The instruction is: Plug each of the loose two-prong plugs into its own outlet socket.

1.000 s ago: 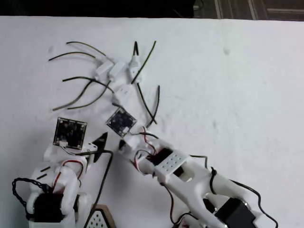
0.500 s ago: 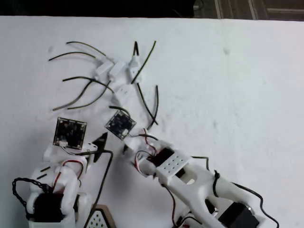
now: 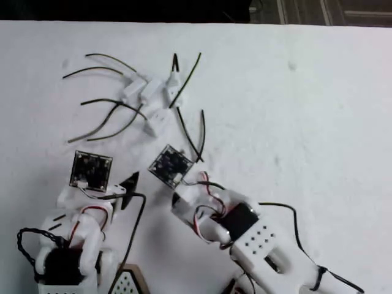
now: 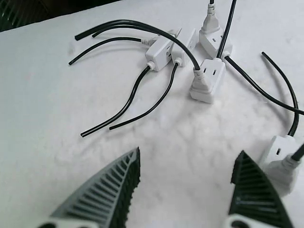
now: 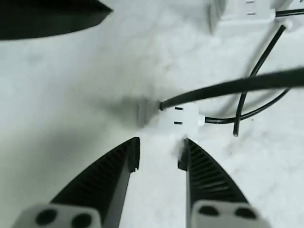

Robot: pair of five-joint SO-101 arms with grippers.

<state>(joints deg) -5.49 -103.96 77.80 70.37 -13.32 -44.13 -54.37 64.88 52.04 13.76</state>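
Plug (image 5: 178, 115), black cord (image 5: 237, 86) across, just ahead of right jaws, narrowly apart, empty; left jaws wide apart, empty.

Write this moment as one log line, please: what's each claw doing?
left gripper: open, over table | right gripper: open, tips just short of white connector | connector cluster: ahead of left gripper

Two arms (image 3: 257, 236), five white corded connectors (image 4: 206, 80)
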